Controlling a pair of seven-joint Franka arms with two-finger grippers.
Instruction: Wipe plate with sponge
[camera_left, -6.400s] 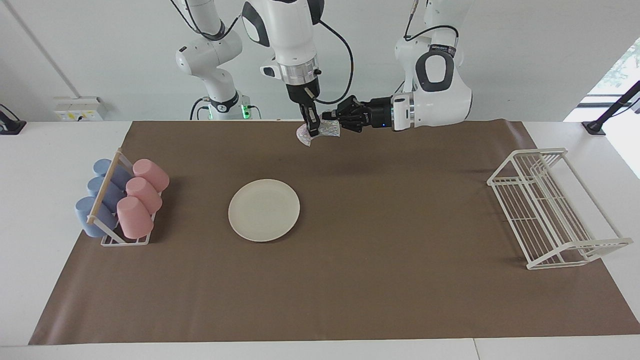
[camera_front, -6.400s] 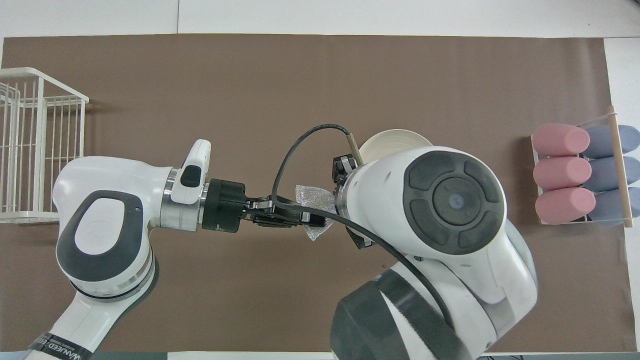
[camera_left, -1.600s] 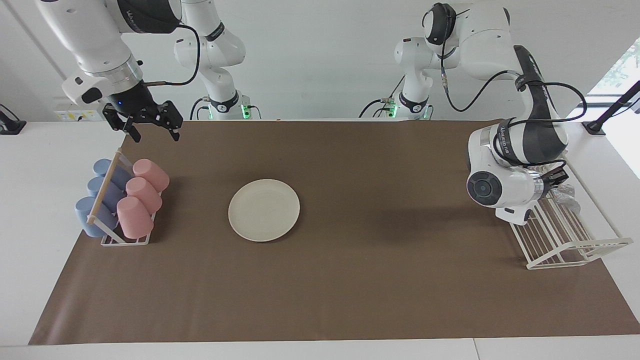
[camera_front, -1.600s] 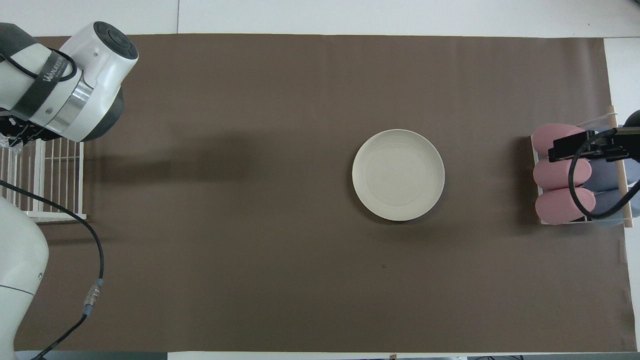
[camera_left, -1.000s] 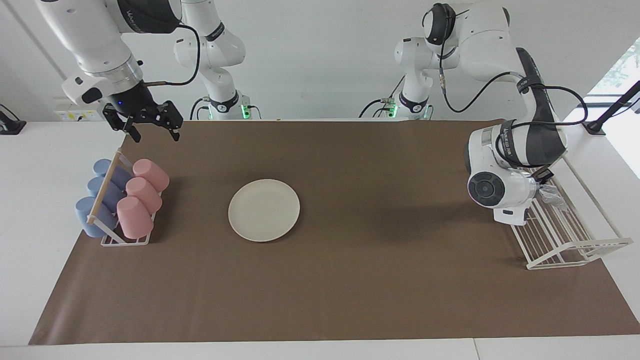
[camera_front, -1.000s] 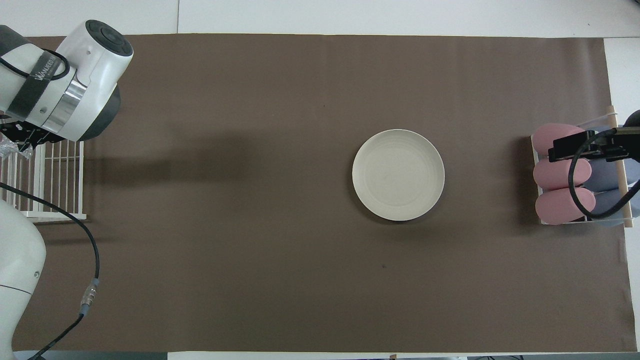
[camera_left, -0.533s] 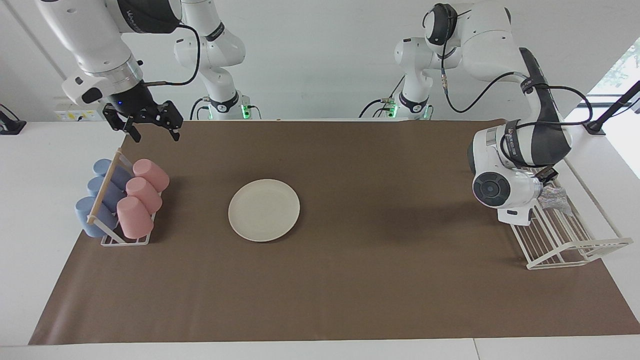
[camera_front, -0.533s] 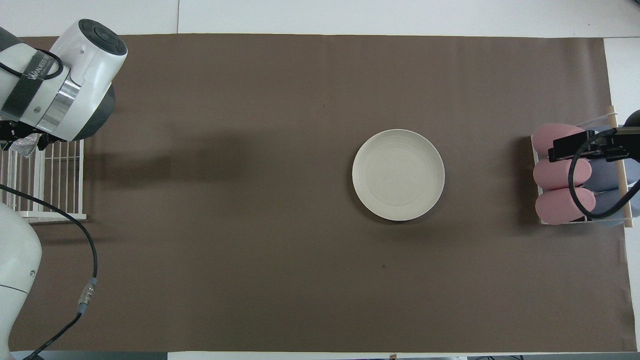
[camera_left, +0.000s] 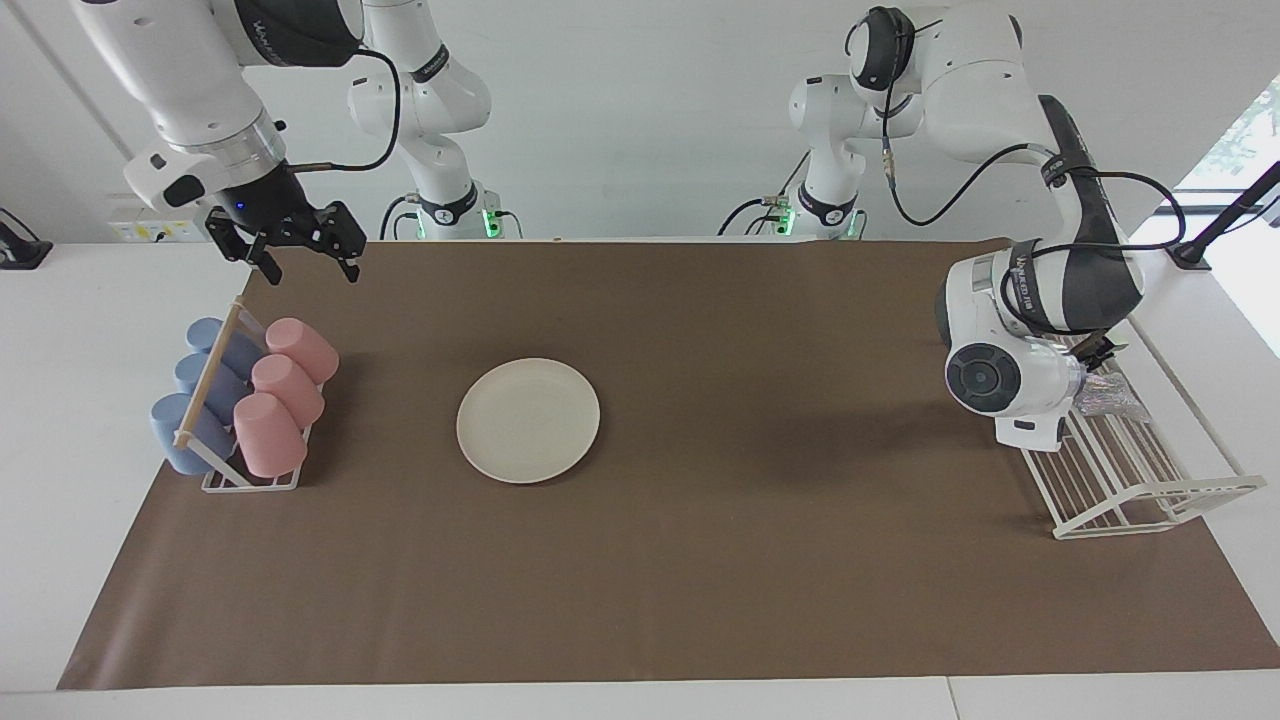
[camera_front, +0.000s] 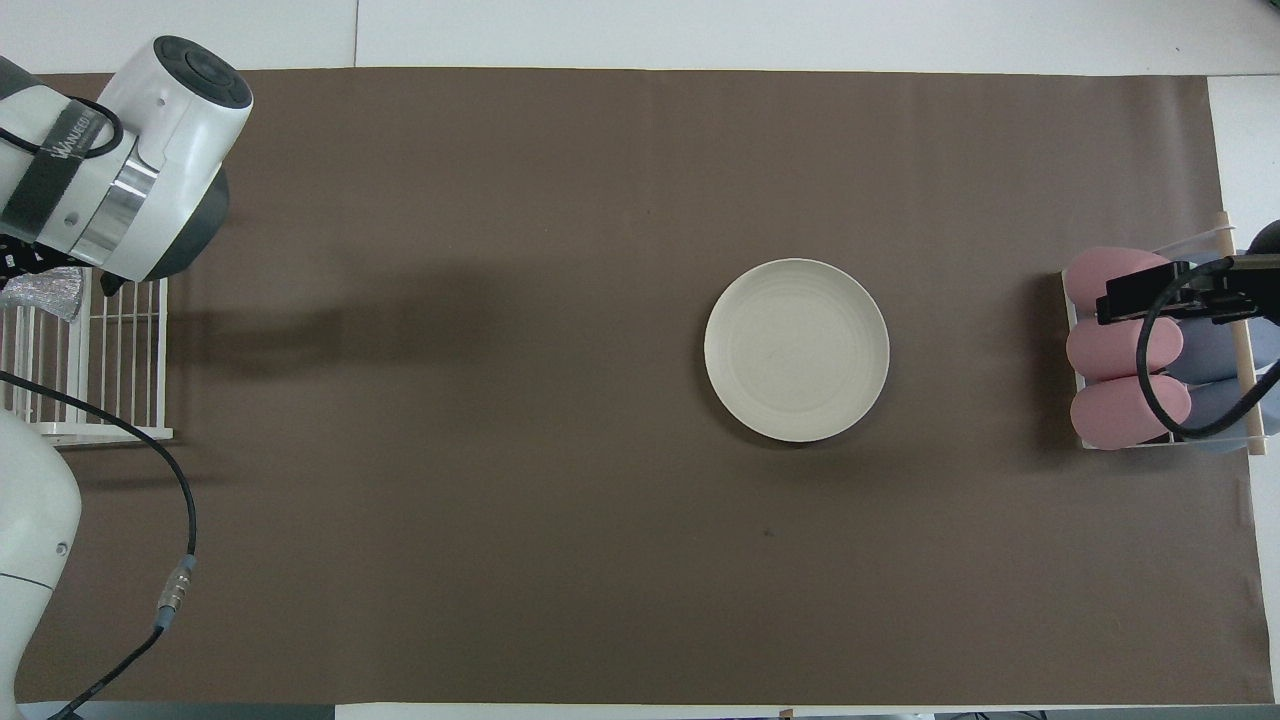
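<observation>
Silvery sponge (camera_front: 45, 291) in wire rack (camera_front: 100, 400) shows plainly in both views

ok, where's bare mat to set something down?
Bare mat between the plate and the wire rack, and along the edge farthest from the robots. Crowded at both ends: cup rack under the right gripper; left gripper and sponge at the wire rack.

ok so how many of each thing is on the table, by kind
pink cups: 3
blue cups: 3
cup holder: 1
plate: 1
sponge: 1
white wire rack: 1
total: 10
</observation>
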